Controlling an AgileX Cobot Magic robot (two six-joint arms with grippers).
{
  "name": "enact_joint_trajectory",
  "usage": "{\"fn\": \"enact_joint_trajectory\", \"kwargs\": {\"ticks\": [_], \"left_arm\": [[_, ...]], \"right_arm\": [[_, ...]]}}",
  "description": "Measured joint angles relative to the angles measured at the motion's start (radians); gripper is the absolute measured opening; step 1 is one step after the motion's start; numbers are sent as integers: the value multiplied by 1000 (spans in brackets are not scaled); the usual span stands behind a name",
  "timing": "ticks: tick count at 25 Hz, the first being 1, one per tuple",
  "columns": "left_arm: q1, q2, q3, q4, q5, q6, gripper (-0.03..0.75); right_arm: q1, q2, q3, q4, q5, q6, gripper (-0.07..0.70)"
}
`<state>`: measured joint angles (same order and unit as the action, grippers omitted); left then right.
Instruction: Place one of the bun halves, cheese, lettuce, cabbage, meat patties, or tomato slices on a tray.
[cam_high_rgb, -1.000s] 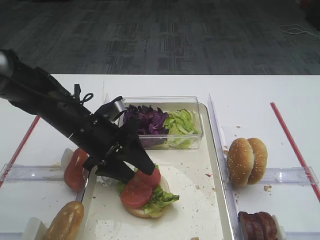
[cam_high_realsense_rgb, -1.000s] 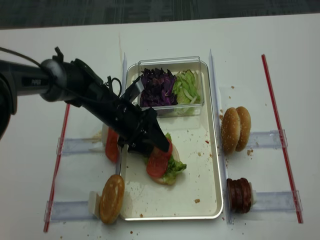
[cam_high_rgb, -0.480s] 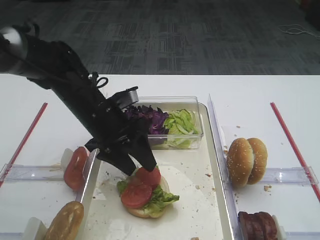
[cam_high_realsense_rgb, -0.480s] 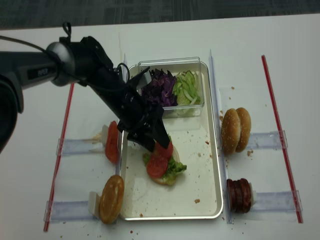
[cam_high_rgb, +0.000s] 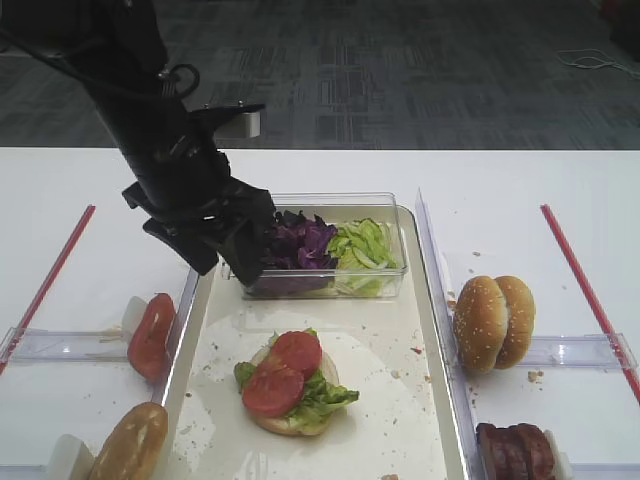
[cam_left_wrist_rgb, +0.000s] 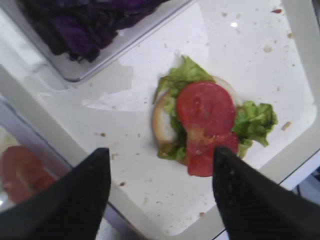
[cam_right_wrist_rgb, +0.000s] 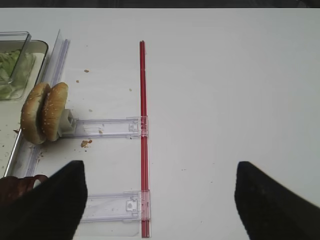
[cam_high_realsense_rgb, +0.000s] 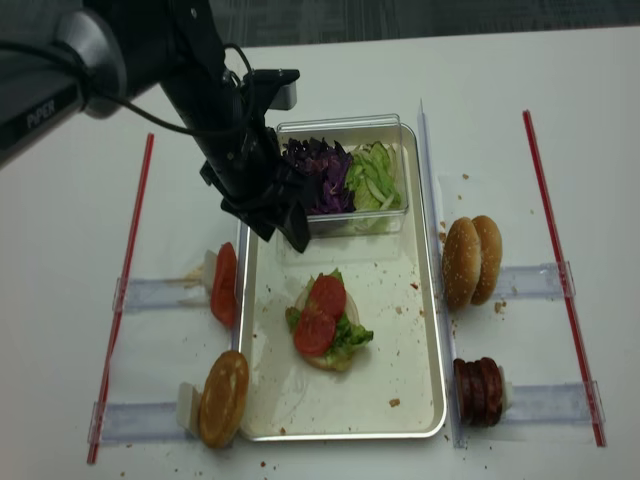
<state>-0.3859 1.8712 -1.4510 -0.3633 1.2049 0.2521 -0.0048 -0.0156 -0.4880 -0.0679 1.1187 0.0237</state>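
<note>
On the cream tray (cam_high_rgb: 400, 400) (cam_high_realsense_rgb: 400, 350) sits a bun half topped with lettuce and two tomato slices (cam_high_rgb: 285, 370) (cam_high_realsense_rgb: 320, 315) (cam_left_wrist_rgb: 205, 112). My left gripper (cam_high_rgb: 228, 265) (cam_high_realsense_rgb: 285, 235) (cam_left_wrist_rgb: 160, 150) hangs open and empty above the tray's back left, just in front of the clear box. Nothing is between its fingers. My right gripper (cam_right_wrist_rgb: 159, 165) is open over bare table, holding nothing. More tomato slices (cam_high_rgb: 150, 335) (cam_high_realsense_rgb: 224, 285) stand in a rack left of the tray. No cheese is in view.
The clear box holds purple cabbage (cam_high_rgb: 295, 240) (cam_left_wrist_rgb: 85, 30) and green lettuce (cam_high_rgb: 365, 245). Bun halves (cam_high_rgb: 493, 322) (cam_right_wrist_rgb: 45, 112) and meat patties (cam_high_rgb: 515, 450) (cam_high_realsense_rgb: 480, 390) stand in racks to the right; another bun half (cam_high_rgb: 130, 440) is front left. Red strips (cam_right_wrist_rgb: 143, 135) line the table.
My left gripper has lifted off the stack and drawn back toward the clear box. The tomato slice it was at stays on the lettuce and bun.
</note>
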Motion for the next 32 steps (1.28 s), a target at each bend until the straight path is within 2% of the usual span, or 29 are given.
{"fn": "enact_joint_trajectory", "kwargs": {"ticks": [10, 18, 22, 26, 32], "left_arm": [[-2, -13, -7, 219, 8, -75, 585], [-2, -13, -7, 241, 8, -95, 594], [-2, -13, -7, 322, 8, -131, 594], [39, -13, -7, 383, 8, -165, 594], [166, -13, -7, 407, 8, -196, 594]], "right_arm": [[0, 0, 0, 0, 0, 1, 632], [0, 0, 0, 0, 0, 2, 631], [0, 0, 0, 0, 0, 2, 632], [0, 0, 0, 0, 0, 2, 632], [0, 0, 0, 0, 0, 2, 632]]}}
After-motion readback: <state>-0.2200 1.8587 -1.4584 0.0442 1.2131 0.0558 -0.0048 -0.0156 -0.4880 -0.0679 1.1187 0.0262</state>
